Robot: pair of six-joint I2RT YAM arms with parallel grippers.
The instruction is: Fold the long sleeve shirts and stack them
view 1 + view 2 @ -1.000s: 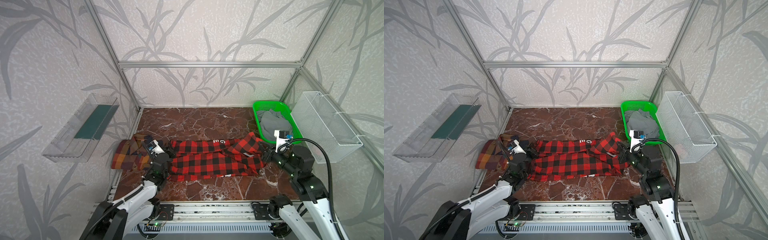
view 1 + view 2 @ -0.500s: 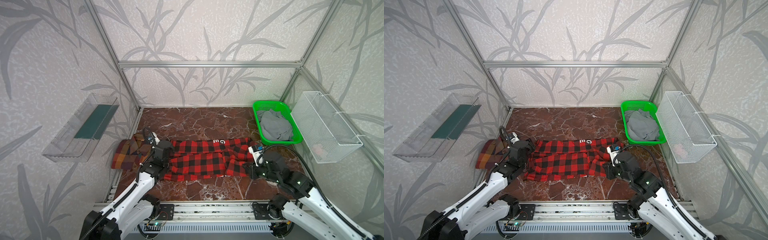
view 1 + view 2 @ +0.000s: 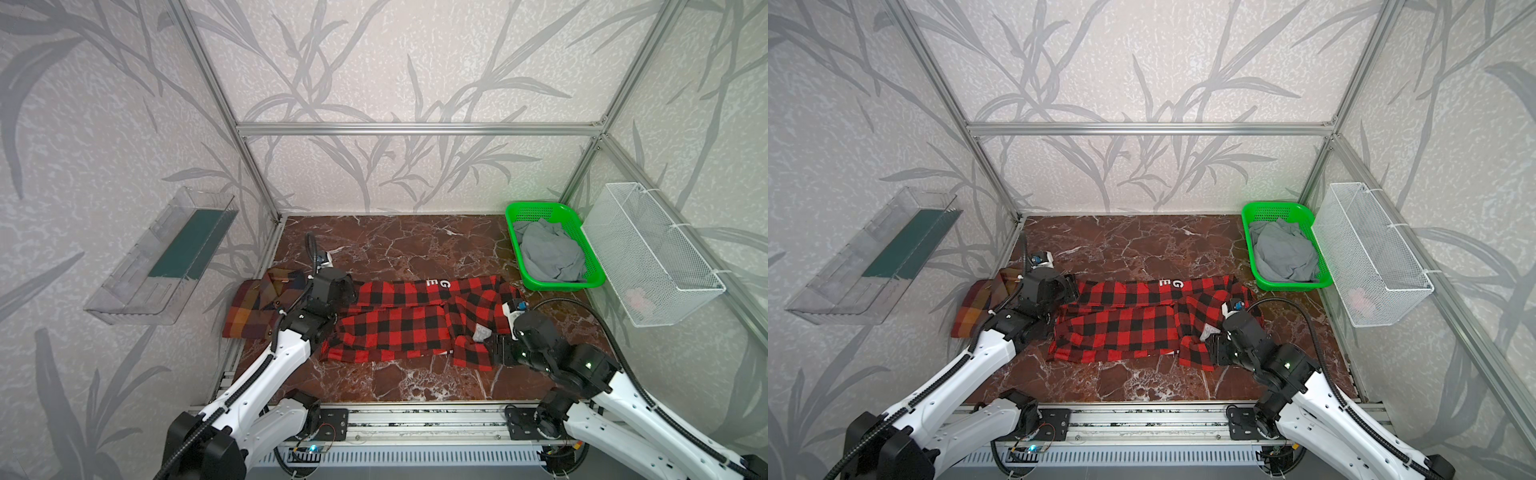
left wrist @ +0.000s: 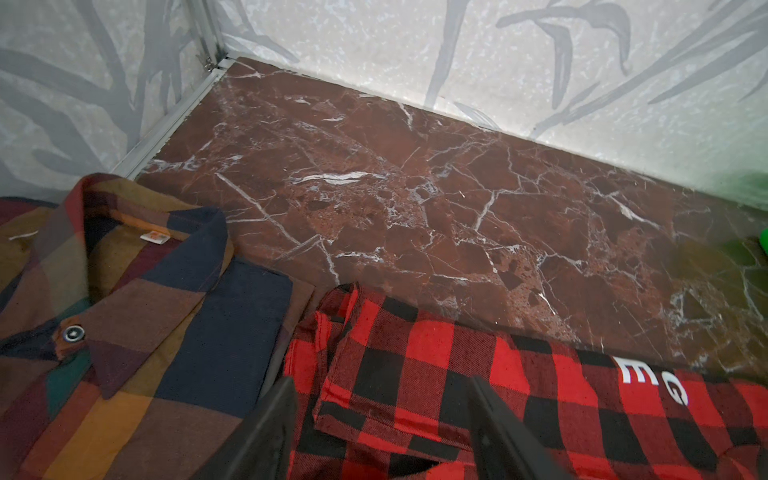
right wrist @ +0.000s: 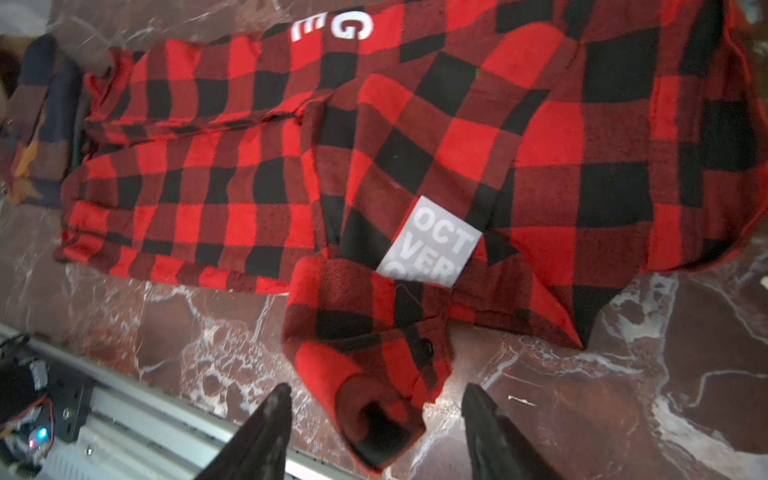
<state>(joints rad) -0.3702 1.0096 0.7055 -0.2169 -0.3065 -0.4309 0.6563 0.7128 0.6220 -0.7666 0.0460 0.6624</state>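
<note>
A red-and-black check long sleeve shirt (image 3: 399, 328) (image 3: 1125, 328) lies spread across the marble floor, with one sleeve folded over its right part. A grey label (image 5: 432, 243) shows on it. A brown plaid shirt (image 3: 257, 307) (image 4: 124, 332) lies folded at its left end. My left gripper (image 4: 382, 380) (image 3: 350, 291) stands open over the red shirt's left edge. My right gripper (image 5: 376, 386) (image 3: 494, 351) is open too. The sleeve's cuff (image 5: 374, 399) lies loose between its fingers, near the front right of the shirt.
A green basket (image 3: 540, 206) with a grey cloth (image 3: 548, 253) stands at the back right, next to a white wire basket (image 3: 652, 257) on the right wall. A clear shelf (image 3: 166, 257) hangs on the left wall. A metal rail (image 3: 415, 417) runs along the front edge.
My right gripper carried the sleeve leftward and toward the front over the shirt, then opened and let it go. My left gripper shifted slightly back and right and opened wider.
</note>
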